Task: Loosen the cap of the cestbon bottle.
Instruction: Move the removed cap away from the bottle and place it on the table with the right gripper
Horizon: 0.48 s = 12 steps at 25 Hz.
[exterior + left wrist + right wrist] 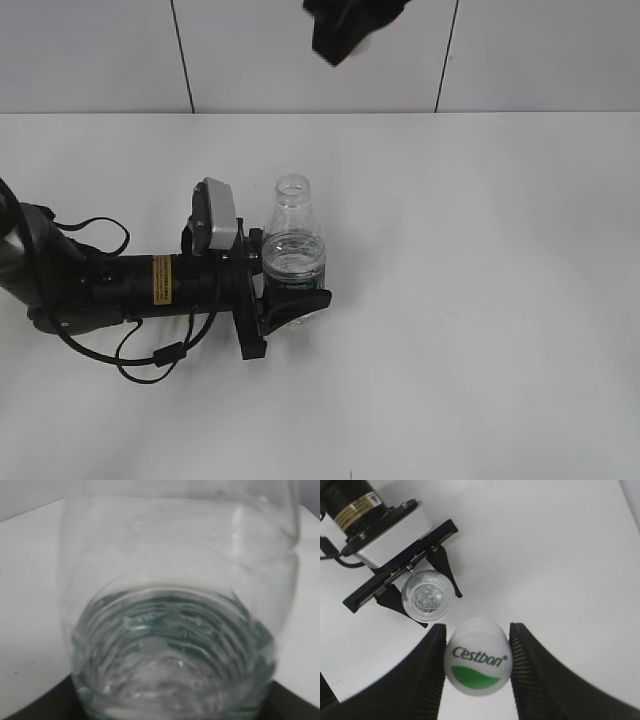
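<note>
— Two sets of fingers, yours. What has each one got?

— My right gripper (477,670) is closed on the cap (477,663). In the right wrist view it sits low in the middle of the frame, white with a green patch and the brand name across its top, pinched between my two dark ribbed fingers (422,675), one touching each side. It is off the bottle entirely.

— And the left?

— My left gripper (285,285) clamps the cestbon bottle (292,240) around its lower body, a finger on either side. In the exterior view that is just left of centre, the bottle upright on the white table (480,300), its neck open.

— Where is the cap relative to the bottle?

— In the right wrist view the bottle's open mouth (427,594) lies in the upper left, and the cap shows just below and to the right of it. That camera looks straight down at the mouth.

— What can't you make out?

— In the exterior view my right gripper is only a dark shape cut off by the top edge, and I cannot make out the cap there. The left wrist view is filled with blurred clear plastic and ridges, green showing through; my left fingers are only dark slivers along the bottom edge.
</note>
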### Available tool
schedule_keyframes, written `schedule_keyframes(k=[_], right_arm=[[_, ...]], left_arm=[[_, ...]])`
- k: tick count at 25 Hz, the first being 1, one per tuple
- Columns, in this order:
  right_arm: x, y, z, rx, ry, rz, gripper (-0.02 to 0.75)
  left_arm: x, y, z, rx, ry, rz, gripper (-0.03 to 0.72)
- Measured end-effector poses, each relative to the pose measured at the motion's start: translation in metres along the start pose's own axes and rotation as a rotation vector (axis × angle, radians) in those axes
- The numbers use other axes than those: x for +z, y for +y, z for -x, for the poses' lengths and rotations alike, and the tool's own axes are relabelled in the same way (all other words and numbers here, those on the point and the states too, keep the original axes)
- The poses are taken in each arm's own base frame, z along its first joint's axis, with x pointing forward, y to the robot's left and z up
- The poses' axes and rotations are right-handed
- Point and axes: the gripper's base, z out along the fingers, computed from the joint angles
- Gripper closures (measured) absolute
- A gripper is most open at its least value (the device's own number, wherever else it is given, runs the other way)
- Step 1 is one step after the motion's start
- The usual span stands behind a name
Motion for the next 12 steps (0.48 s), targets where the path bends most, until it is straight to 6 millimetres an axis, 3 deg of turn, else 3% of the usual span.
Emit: schedule_keyframes(k=[7, 12], right_arm=[[-0.089, -0.015, -0.023, 0.26, -0.148, -0.142, 0.445], [-0.116, -0.041, -0.061, 0.436, -0.128, -0.284, 0.445]], left_arm=[[0.0, 0.001, 0.0, -0.001, -0.001, 0.01, 0.277], [0.0, 0.001, 0.0, -0.002, -0.002, 0.014, 0.277]])
